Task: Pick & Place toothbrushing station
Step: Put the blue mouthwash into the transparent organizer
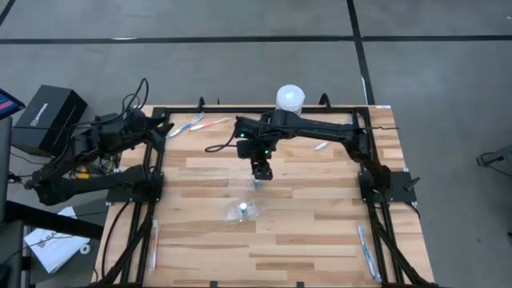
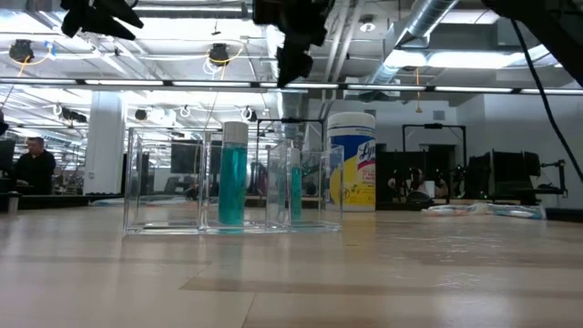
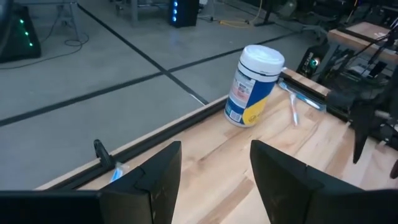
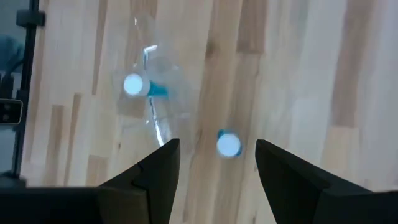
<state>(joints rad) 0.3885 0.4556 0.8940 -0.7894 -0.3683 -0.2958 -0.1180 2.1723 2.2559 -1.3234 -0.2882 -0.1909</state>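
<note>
Step in hand looks like the approach: right end effector (image 1: 262, 171) hangs above mid-desk w/ fingers spread, nothing between them, right over a small blue tube (image 4: 228, 144) standing upright. Clear organizer (image 2: 232, 179) sits just nearer the front edge, one blue bottle (image 2: 232, 173) already in a compartment. Left end effector (image 3: 214, 177) waits off the back-left corner, also spread & empty. Wipes canister (image 1: 290, 99) at back edge. Next, I'd guess: straight descent, pinch the tube, shift it to a free compartment.

A grey concrete floor (image 1: 240, 56) crossed by dark lines is seen around the table. Exposed ducts (image 2: 428, 27) and ceiling lights (image 2: 401, 59) are seen overhead; a person (image 2: 35, 164) is seated far off.
</note>
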